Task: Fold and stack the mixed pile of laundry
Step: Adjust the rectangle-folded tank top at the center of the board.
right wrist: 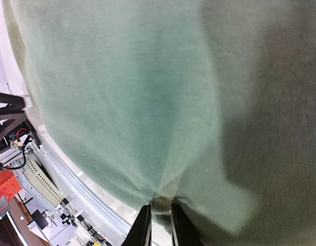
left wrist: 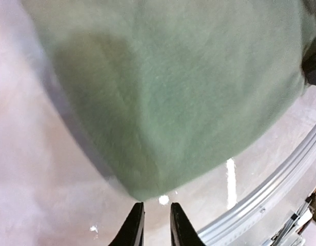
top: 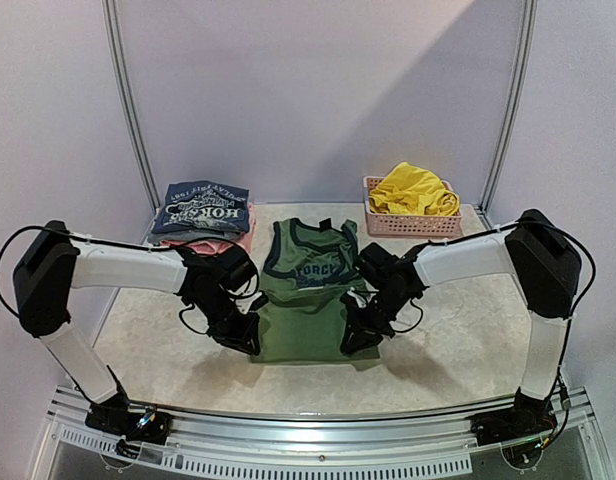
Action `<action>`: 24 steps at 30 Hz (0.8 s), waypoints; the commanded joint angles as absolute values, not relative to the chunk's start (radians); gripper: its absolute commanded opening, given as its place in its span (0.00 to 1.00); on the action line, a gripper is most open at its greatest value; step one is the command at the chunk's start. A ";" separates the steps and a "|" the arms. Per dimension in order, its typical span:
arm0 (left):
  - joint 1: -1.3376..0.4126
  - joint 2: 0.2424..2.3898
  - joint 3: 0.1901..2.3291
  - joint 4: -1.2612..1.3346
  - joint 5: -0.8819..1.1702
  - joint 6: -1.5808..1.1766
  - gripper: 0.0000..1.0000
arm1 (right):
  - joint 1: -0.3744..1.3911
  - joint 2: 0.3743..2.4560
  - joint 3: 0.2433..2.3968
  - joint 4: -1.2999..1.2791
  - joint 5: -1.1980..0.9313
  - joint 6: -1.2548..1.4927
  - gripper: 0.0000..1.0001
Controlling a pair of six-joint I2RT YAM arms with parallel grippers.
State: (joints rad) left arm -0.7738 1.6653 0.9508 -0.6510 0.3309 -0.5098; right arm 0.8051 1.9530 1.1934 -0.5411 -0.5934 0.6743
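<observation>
Two grippers meet the shirt's (top: 308,290) near hem. Left gripper (left wrist: 155,206): fingers almost together, hem corner at their tips, pinch not discernible. Right gripper (right wrist: 159,206): fingers slightly open at the hem. Shorts (top: 413,188) lie in the basket (top: 413,226), far right.

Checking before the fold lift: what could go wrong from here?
1. Left hand sits slightly open with the green shirt corner just ahead of it, seemingly not pinched; lifting may leave that side behind.
2. Right hand is slightly open at the hem edge; it could slip.
3. Folded stack sits close beside the shirt; the left hand might clip it mid-fold.
</observation>
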 commanded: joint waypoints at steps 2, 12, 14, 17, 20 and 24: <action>-0.783 1.572 1.048 -0.782 0.228 -0.499 0.19 | 0.810 1.910 1.338 -0.716 -0.540 0.601 0.17; -0.782 1.707 1.247 -0.782 0.271 -0.397 0.22 | 0.796 1.848 1.423 -0.826 -0.365 0.616 0.22; -0.782 1.742 1.271 -0.767 0.290 -0.384 0.22 | 0.788 1.812 1.382 -0.816 -0.326 0.650 0.22; -0.782 1.805 1.314 -0.756 0.315 -0.364 0.21 | 0.783 1.750 1.308 -0.777 -0.312 0.704 0.22; -0.782 1.864 1.359 -0.750 0.334 -0.347 0.21 | 0.783 1.721 1.257 -0.757 -0.315 0.737 0.22; -0.782 1.938 1.404 -0.744 0.338 -0.329 0.21 | 0.783 1.707 1.238 -0.769 -0.302 0.754 0.22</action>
State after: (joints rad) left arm -0.7742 1.8801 1.3548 -0.7605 0.3145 -0.3691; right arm 0.7841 1.7348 1.2621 -0.7704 -0.3431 0.7101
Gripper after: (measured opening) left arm 0.210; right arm 0.225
